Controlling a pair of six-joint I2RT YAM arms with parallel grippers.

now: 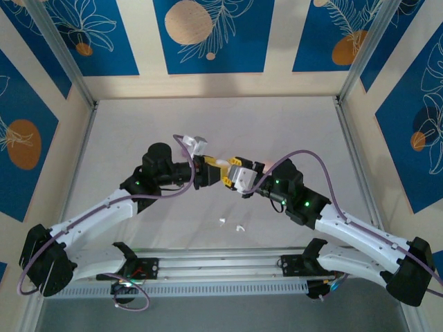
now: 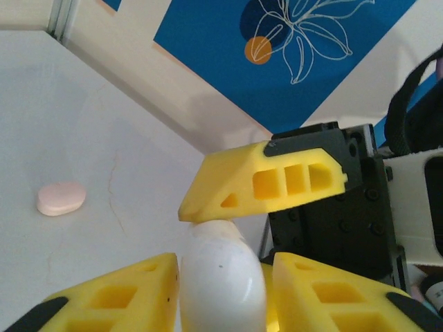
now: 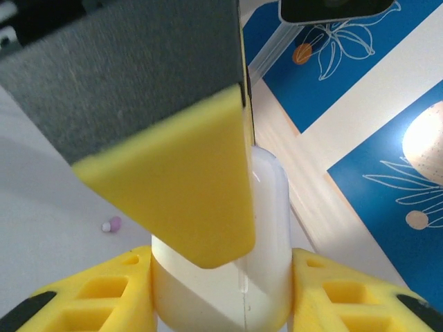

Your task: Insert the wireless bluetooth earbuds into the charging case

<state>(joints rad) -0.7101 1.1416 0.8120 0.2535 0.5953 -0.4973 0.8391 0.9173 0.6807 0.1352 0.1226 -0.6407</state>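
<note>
Two grips on one white case [image 2: 221, 287], seemingly raised over mid-table. Between the left gripper [image 2: 225, 266] fingers: the rounded end of the case, close against both pads; pinched or merely cradled, impossible to tell. At the right gripper [image 3: 221, 257]: closed on the other end, both yellow fingers touching the sides, one left finger crossing just above. Faint seam along the case; lid seemingly shut, no bud visible inside. Judged early in the task: nothing inserted so far as visible. Loose on the table [image 1: 138, 131]: two white buds [image 1: 221, 221] near the grippers on the side toward the arm bases, a lilac bud [image 3: 111, 225] farther off, and a pink oval [image 2: 61, 198], bud or case unclear, well apart from the fingers and well away from the walls. Left to do, by this reading: get the case open and steadied, then fetch and seat each bud. Plenty of bare table on every side, walls [image 1: 214, 84] well away from both wrists. Tightest spot between the grippers themselves, fingers almost interleaved around the case, so little room there for a turn without a knock.
</note>
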